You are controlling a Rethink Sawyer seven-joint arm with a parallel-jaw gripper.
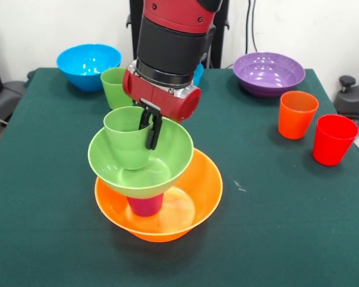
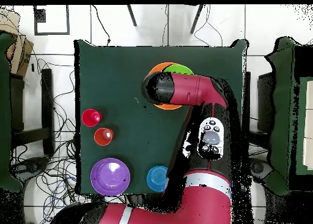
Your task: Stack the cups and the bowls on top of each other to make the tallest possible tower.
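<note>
— Front view: how far along is the tower (image 1: pixel 149 179)?

— Four pieces stand near the bench's front edge; the gripper (image 1: pixel 150 127) pinches the top lime green plastic cup's (image 1: pixel 127 145) rim. Six remain.

You see the tower (image 1: pixel 152 188) near the table's middle: the big orange bowl (image 1: pixel 194 200) at the bottom, a pink cup (image 1: pixel 145 205) standing in it, a lime green bowl (image 1: pixel 167 164) tilted on that cup, and a green cup (image 1: pixel 127 143) leaning inside the green bowl. A second green cup (image 1: pixel 114 86) stands behind, beside a large blue bowl (image 1: pixel 87 66). The wide purple bowl (image 1: pixel 268 73), orange cup (image 1: pixel 297 114) and red cup (image 1: pixel 334 139) sit apart, upright, off to one side. A blue cup stands near the purple bowl.
</note>
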